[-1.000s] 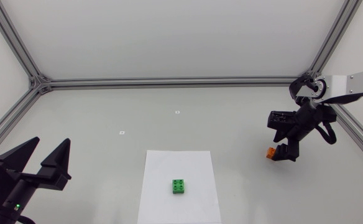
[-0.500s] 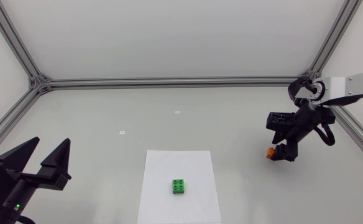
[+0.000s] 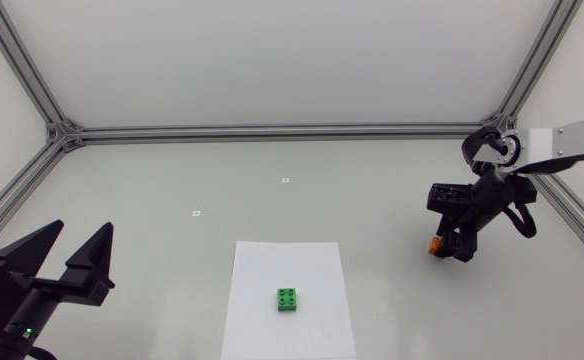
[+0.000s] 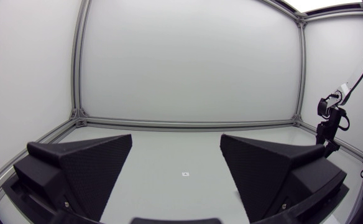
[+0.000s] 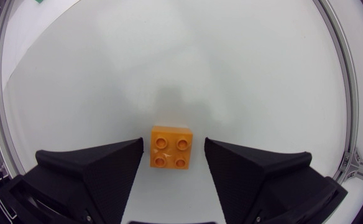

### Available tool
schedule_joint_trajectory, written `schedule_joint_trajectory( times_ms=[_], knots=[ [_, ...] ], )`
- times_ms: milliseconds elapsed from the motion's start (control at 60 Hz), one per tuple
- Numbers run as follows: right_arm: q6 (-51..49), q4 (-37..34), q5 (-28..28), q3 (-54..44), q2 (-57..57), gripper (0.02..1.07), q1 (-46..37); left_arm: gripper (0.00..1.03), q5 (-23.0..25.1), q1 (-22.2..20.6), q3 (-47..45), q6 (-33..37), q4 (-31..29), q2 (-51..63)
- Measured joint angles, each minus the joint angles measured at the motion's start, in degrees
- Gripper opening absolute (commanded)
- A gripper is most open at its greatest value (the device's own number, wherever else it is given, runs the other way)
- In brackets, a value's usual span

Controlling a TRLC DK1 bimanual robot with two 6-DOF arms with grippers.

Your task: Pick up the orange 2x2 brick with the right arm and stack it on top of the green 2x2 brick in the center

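Right gripper point(image 5: 173, 144) is lowered with jaws spread; the orange 2x2 brick point(image 5: 171, 147) lies studs up between its fingers, a narrow gap at each side. The green 2x2 brick point(image 3: 288, 299) sits on a white sheet point(image 3: 272, 265), well apart from the orange one. Left gripper point(image 3: 81, 230) is at the left edge, jaws spread wide

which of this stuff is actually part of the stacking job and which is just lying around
Part of the job:
orange brick, between the open fingers of the right gripper
green brick, on the white sheet

Just there:
white sheet, under the green brick
left gripper, open and empty
two small marks
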Motion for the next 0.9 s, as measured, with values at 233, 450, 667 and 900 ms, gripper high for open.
schedule_joint_trajectory(
  times_ms=[233, 450, 667, 900],
  knots=[
    [0.0, 0.52, 0.02, -0.31, 0.76, 0.63, -0.07, 0.99, 0.0, 0.0, 0.0, 0.0, 0.0, -0.02],
    [0.0, 0.63, 0.02, -0.31, 0.94, 0.45, -0.33, 0.99, 0.0, 0.0, 0.0, 0.0, -0.02, -0.02],
    [0.02, -1.79, -1.09, 0.79, 2.03, 0.26, -0.77, 0.99, 0.0, 0.0, 0.0, 0.0, 0.0, -0.02],
    [0.0, -4.68, -2.62, 0.17, -1.84, 0.25, -0.81, 0.99, 0.0, 0.0, 0.0, 0.0, 0.0, -0.02]
  ],
)
